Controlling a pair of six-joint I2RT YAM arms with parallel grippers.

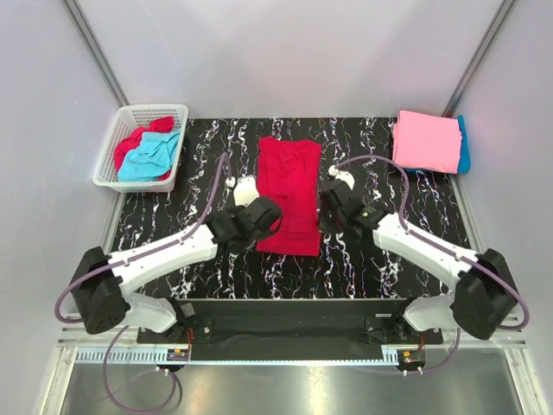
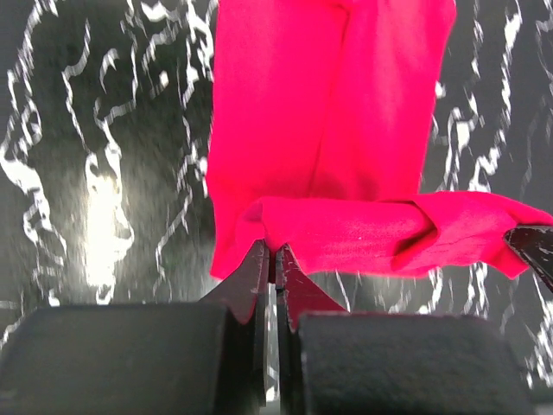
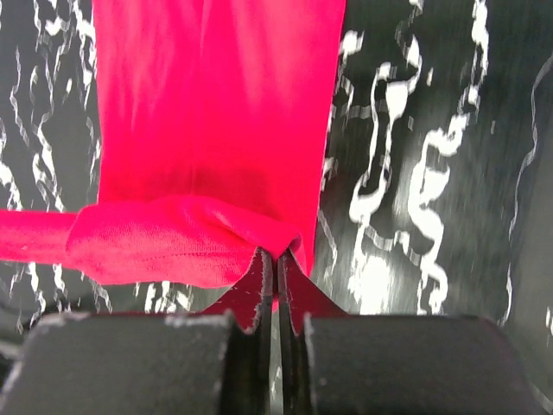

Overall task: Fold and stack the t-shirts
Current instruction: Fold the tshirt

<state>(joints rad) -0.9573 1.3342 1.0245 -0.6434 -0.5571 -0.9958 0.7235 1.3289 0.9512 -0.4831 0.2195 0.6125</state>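
A crimson red t-shirt lies folded into a long strip at the middle of the table. My left gripper is shut on its near left corner. My right gripper is shut on its near right corner. Both hold the near hem lifted and bunched above the table. A folded pink t-shirt lies on a turquoise blue one at the far right. Another red t-shirt and a turquoise one lie crumpled in the basket.
The white lattice basket stands at the far left corner. The table top is black marble-patterned. Grey walls close in left, right and back.
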